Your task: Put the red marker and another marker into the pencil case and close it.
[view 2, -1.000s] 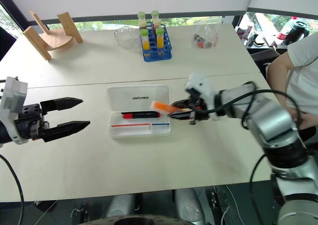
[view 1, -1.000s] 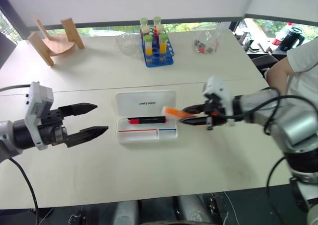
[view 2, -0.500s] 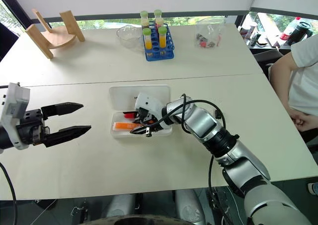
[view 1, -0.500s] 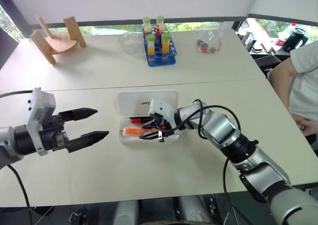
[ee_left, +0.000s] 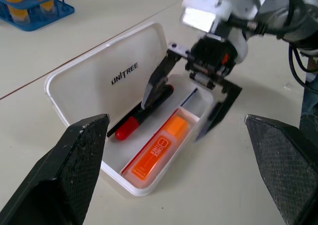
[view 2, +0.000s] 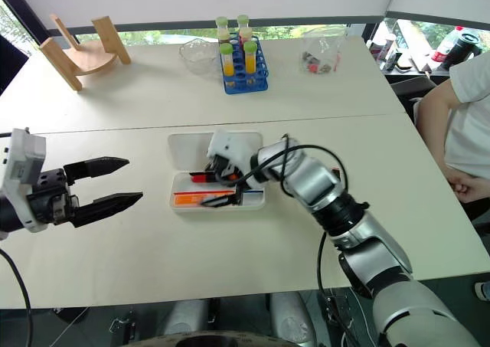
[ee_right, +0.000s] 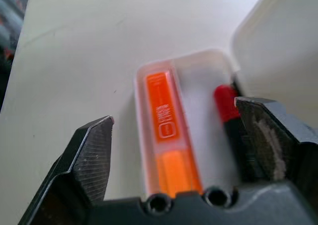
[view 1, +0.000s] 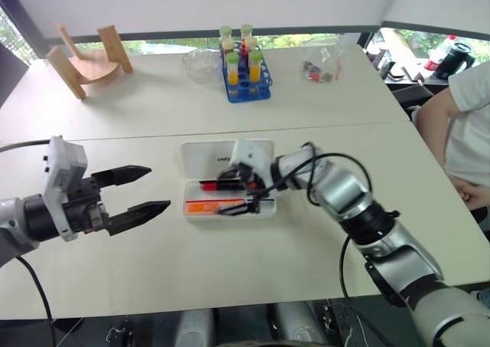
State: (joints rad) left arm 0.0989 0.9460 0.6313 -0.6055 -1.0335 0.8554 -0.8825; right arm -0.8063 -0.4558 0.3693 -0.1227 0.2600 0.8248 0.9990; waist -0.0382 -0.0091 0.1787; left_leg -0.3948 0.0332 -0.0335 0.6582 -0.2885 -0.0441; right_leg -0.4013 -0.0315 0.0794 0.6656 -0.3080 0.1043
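Two markers: both lie inside the open pencil case [ee_left: 79,81], side by side along its length, apart from each other
Pencil case: flat white plastic box with rounded corners, on the pale table [view 1: 230,263] in front of the robot; its lid stands tilted back on the far side, with small dark lettering on the inner face
Case tray: shallow, split by thin ridges into long compartments
Red marker [ee_left: 135,122]: slim, red at one end with a long black part at the other; it rests in the tray's rear compartment, just beside the lid hinge
Orange marker [ee_left: 159,148]: short and chunky, bright orange with white print on its flat face and a paler orange end; it rests in the front compartment, near the tray's front wall
Right gripper [ee_left: 191,103]: over the tray, black fingers spread wide, one above the red marker and one past the front rim, holding nothing
Left gripper [view 1: 145,188]: hovering over bare table well to the left of the case, fingers parted and empty
Far side of table: blue rack of tubes [view 1: 243,74], clear bowl [view 1: 199,65], wooden stand [view 1: 83,62]
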